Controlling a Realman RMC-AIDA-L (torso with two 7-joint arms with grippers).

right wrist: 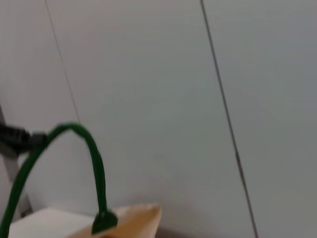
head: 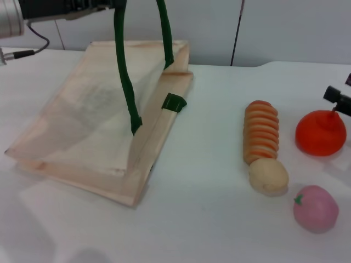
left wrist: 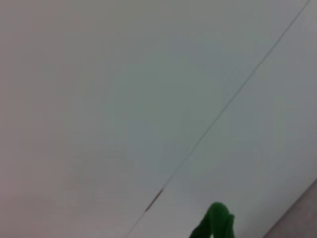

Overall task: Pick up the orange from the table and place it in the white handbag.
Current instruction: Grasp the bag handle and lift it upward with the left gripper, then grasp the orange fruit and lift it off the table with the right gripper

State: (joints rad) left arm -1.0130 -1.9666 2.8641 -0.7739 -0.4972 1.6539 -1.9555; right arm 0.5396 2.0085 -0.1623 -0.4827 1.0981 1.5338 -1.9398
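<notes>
Orange (head: pixel 320 133): round, orange-red, resting on the surface (head: pixel 208 219) at the far right of the head view, thin stem up. Not lifted; not yet in the bag. A dark part of the right pincer (head: pixel 340 100) sits at the frame edge just above and beside the stem, pointing nearly level, well above the surface. Its fingers are open; whether it touches the fruit cannot be told.

Neighbours: ribbed orange-and-tan spiral piece (head: pixel 261 131), just left of the orange, apart from it. Pale round lump (head: pixel 268 176) touching the spiral's near end. Pink fruit (head: pixel 315 209) with green stem, nearer the robot, well clear.

Bag (head: pixel 104 126): cream fabric, on the left half of the surface, well apart from the orange. Its upper panel is raised by the green rope handles (head: pixel 125 71), which run up out of frame toward the left arm (head: pixel 33 11); likely held so to keep the mouth open for the drop. The left pincer itself is partly visible, nearly shut, most likely on the handles. Right wrist view shows one handle arching above the bag's corner.
</notes>
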